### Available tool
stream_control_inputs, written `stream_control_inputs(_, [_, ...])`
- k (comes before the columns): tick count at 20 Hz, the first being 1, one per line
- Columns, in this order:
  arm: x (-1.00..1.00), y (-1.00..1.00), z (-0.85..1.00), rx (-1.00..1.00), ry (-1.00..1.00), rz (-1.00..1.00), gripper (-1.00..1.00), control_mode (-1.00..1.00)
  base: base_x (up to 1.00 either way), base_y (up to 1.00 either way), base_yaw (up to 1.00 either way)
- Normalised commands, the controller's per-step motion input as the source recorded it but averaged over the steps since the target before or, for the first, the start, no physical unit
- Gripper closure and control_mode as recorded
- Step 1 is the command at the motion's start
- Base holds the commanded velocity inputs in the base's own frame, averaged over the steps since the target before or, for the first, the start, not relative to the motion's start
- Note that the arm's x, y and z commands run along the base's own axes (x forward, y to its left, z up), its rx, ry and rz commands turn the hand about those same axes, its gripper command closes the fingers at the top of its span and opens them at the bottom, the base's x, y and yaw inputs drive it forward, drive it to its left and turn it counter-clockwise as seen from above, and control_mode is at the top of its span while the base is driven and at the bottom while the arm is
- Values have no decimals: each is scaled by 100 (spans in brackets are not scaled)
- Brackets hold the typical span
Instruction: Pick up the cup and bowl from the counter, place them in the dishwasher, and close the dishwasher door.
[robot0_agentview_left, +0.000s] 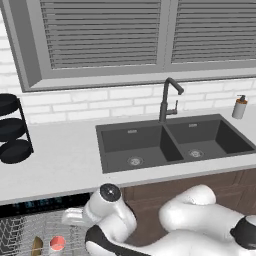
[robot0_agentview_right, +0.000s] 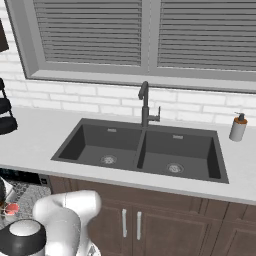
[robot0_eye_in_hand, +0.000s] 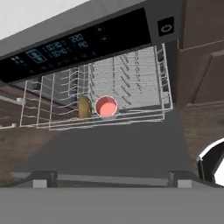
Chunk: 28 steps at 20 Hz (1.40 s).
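Counter (robot0_agentview_left: 65, 160): long, pale grey-white, running under a brick wall and a shuttered window (robot0_agentview_left: 105, 35).
Sink (robot0_agentview_left: 170, 142): dark double basin set into the counter, black tap (robot0_agentview_left: 167, 100) behind its divider, soap bottle (robot0_agentview_left: 240, 107) to the right of the sink.
Rack of dark plates (robot0_agentview_left: 12, 130): on the counter, well left of the sink.
Dishwasher (robot0_eye_in_hand: 83, 43): below the counter, left of the sink; wire rack (robot0_eye_in_hand: 131, 83) pulled out, door (robot0_eye_in_hand: 105, 148) folded down flat.
Cup (robot0_eye_in_hand: 106, 106): upright in the rack, coral inside showing.
Bowl (robot0_eye_in_hand: 84, 106): on edge, just beside the cup.
Gripper: fingertips near the bottom of the hand view; spread wide, holding nothing.
Cut off: dishwasher at the frame edges of both base views, partly behind the arm.
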Motion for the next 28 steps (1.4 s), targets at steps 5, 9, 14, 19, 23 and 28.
stream_control_inputs(5, [-100,0,48,0,-4,0,-100,-100,0,0,0])
stream_control_inputs(9, [-100,0,22,0,-21,0,-100,-100,0,0,0])
stream_control_inputs(14, [-97,0,3,0,-30,0,-100,-100,0,0,0])
stream_control_inputs(19, [-19,0,-48,0,-18,3,-100,-100,0,0,0])
stream_control_inputs(23, [0,6,-82,-5,-11,3,-100,-100,0,0,0])
stream_control_inputs(28, [-7,15,-90,-13,-19,1,-100,-100,0,0,0])
